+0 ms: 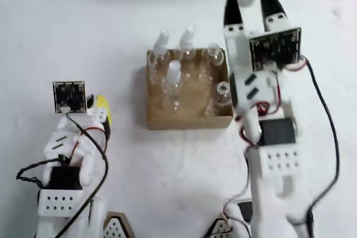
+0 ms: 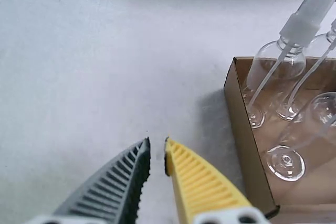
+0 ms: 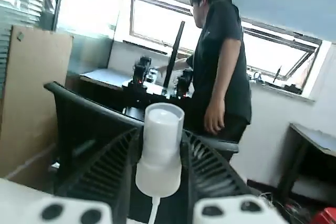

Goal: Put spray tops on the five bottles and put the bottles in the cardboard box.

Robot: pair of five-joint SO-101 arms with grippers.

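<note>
So the right gripper (image 3: 160, 136) is hanging lifted off the white table (image 1: 83, 26), out past the far side of the brown cardboard box (image 1: 189, 120). Its two black ribbed fingers (image 3: 207, 169) are squeezing a white plastic spray top (image 3: 159, 153) right between them. The top is sitting upright in the grip, with its round cap poking out just past the fingertips and its thin dip tube trailing down between the finger bases. In the high view it's showing at the very tip of that gripper, beyond the box's far right corner and not touching any bottle.

Five clear plastic bottles (image 1: 174, 90) are standing upright inside the box. Three of them are already wearing spray tops, on the side toward the left arm. The other two (image 1: 222, 92) are standing open-necked along the side nearest the right arm.

The left gripper (image 2: 157, 153) is hovering low over the bare table, off to the left of the box, with the box wall near it but apart. Its grey finger (image 2: 118, 187) and yellow finger (image 2: 197, 184) are pressing almost together, just a sliver of gap at the tips, and they're holding nothing.
</note>
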